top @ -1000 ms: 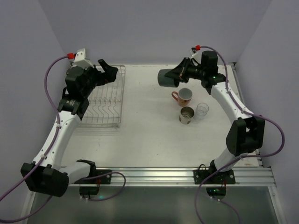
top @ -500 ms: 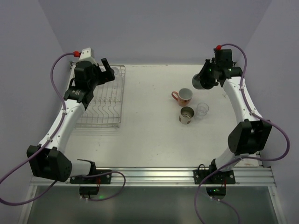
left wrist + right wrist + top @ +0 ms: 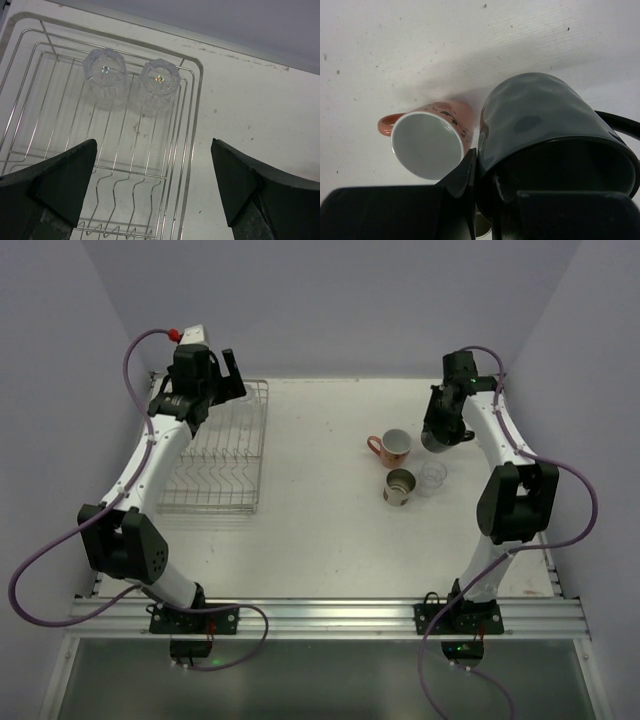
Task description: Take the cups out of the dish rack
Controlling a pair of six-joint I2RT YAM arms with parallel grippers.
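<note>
Cup-clearing at the two-arm bench: the right gripper (image 3: 481, 180) was pinched tight on the wall of the dark green mug (image 3: 540, 115), one finger outside the rim and the other inside, w/ the mug's mouth turned toward the wrist cam and its handle out to the robot's right. The mug was low over the far-right part of the white table (image 3: 320, 530); whether its base touched the surface couldn't be told. Just beside it, on its left, the salmon-pink mug (image 3: 395, 446) stood upright, pale inside showing, handle pointing left. Nearer the arm bases the tan metallic cup (image 3: 399, 486) and a clear glass (image 3: 432, 476) stood side by side, both upright, the glass on the right and close to the green mug. Across the table the left gripper (image 3: 152, 165) hung wide open w/ nothing btwn its fingers, poised above the far end of the dish rack (image 3: 196, 105). The silver wire rack lay on the left half of the table, well apart from the cups on the right. In its far end two faceted glasses stood upside down, bases up, close together: a left-hand glass (image 3: 105, 75) nearer the rack's left wall and a right-hand glass (image 3: 159, 82) toward its right wall. Neither was touched by the open fingers above.
</note>
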